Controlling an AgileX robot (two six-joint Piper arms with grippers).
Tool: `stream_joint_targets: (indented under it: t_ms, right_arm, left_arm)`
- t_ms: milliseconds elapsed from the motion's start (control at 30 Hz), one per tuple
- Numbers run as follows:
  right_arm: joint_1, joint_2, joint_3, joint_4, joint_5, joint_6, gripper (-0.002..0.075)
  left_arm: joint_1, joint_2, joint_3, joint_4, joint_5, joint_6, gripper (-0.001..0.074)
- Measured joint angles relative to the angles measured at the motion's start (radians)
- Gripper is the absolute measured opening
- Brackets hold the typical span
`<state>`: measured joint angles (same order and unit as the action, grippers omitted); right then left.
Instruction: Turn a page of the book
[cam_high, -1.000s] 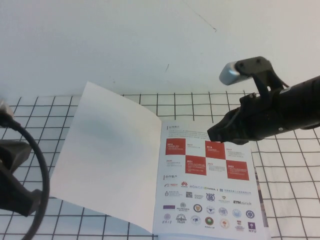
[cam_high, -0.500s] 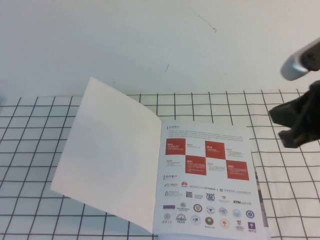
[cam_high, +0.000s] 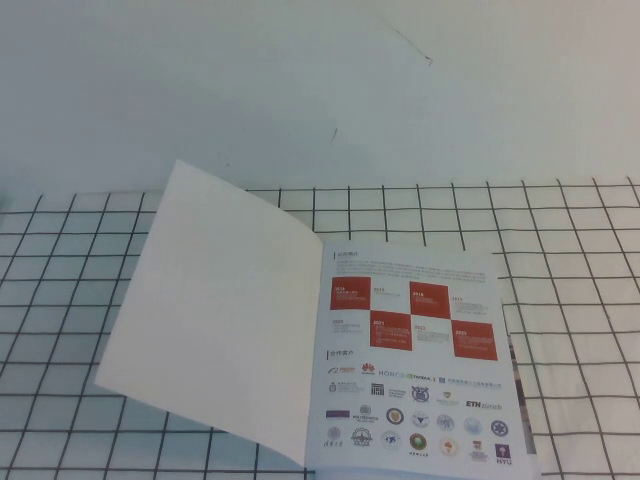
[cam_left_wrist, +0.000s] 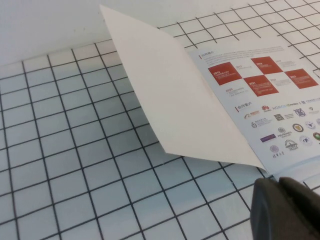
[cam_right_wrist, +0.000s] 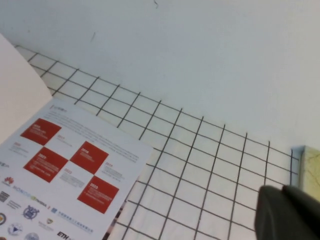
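Observation:
The book (cam_high: 415, 370) lies open on the checked cloth, its inner page with red squares and logo rows facing up. The page (cam_high: 220, 310), white back showing, stands partly raised on the left side of the spine, held by nothing. Neither gripper shows in the high view. In the left wrist view my left gripper (cam_left_wrist: 278, 181) is shut and empty, close to the near corner of the page (cam_left_wrist: 175, 95) and the book (cam_left_wrist: 260, 100). In the right wrist view my right gripper (cam_right_wrist: 282, 189) is shut and empty over the cloth, away from the book (cam_right_wrist: 75, 160) on its right.
A white cloth with a black grid (cam_high: 580, 300) covers the table in front of a plain white wall (cam_high: 320, 90). The cloth's edge and a yellowish surface (cam_right_wrist: 310, 165) show past the right gripper.
My right arm has pulled away to the right and left the high view. My left arm, at the left edge one second ago, is also gone. The page has sagged slightly lower.

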<state>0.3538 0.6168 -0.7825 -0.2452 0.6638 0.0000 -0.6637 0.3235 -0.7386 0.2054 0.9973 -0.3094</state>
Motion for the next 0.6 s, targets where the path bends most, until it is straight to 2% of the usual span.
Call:
stream_joint_targets:
  t_ms: [200,300,433,600]
  right_arm:
    - [0.000,-0.129,0.218,0.080,-0.129,0.005,0.0001]
    - [0.000,-0.141,0.259,0.119,-0.159,0.005,0.0001]
    - [0.000,-0.143,0.266,0.119,-0.159,0.005,0.0001]
    - [0.000,-0.143,0.266,0.119,-0.134,0.005,0.0001]
  left_arm:
    - [0.000,0.005,0.219,0.008,-0.285,-0.017,-0.0004]
    - [0.000,0.007,0.291,0.020,-0.386,-0.017,-0.0004]
    - [0.000,0.007,0.314,0.024,-0.410,-0.019,-0.0004]
    - [0.000,0.007,0.314,0.024,-0.351,-0.019,-0.0004]
